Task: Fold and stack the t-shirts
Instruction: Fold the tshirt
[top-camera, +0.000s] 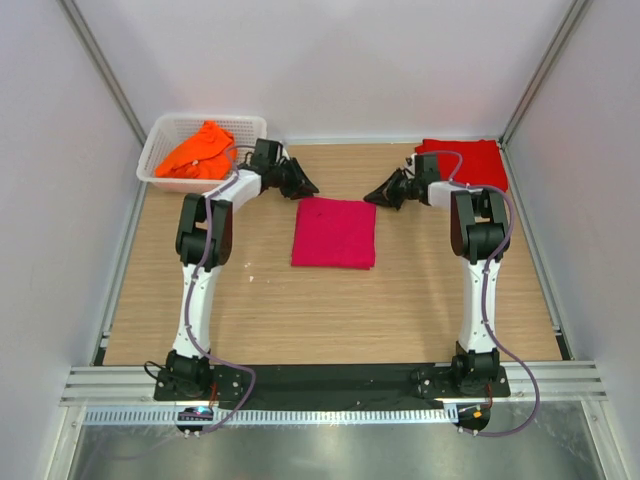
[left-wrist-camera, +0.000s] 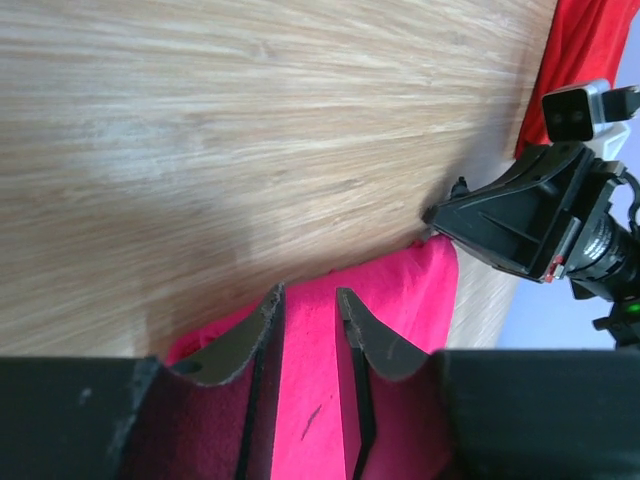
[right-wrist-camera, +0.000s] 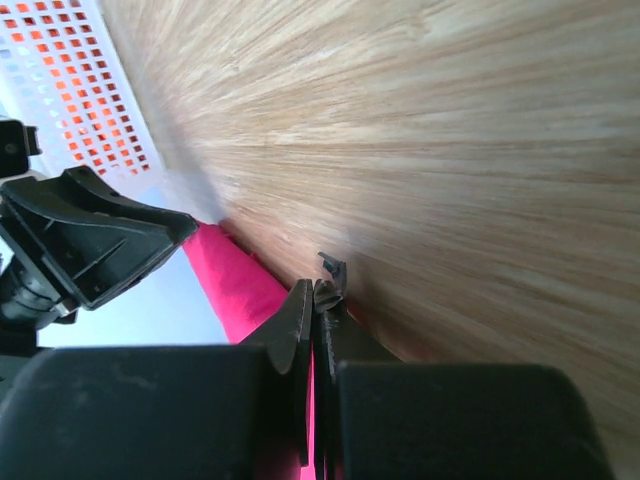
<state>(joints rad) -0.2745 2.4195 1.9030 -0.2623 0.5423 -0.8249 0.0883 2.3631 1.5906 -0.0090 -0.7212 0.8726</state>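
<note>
Basket (top-camera: 151, 152), holding orange shirt (top-camera: 200, 150), perhaps touches left arm (top-camera: 204, 236).

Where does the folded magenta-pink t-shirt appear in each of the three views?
Top external: the magenta-pink t-shirt lies at the centre of the wooden table.
Left wrist: the t-shirt fills the bottom middle.
Right wrist: the t-shirt is a narrow strip, lower left.
Shared landmark: the wooden table under it.
</note>
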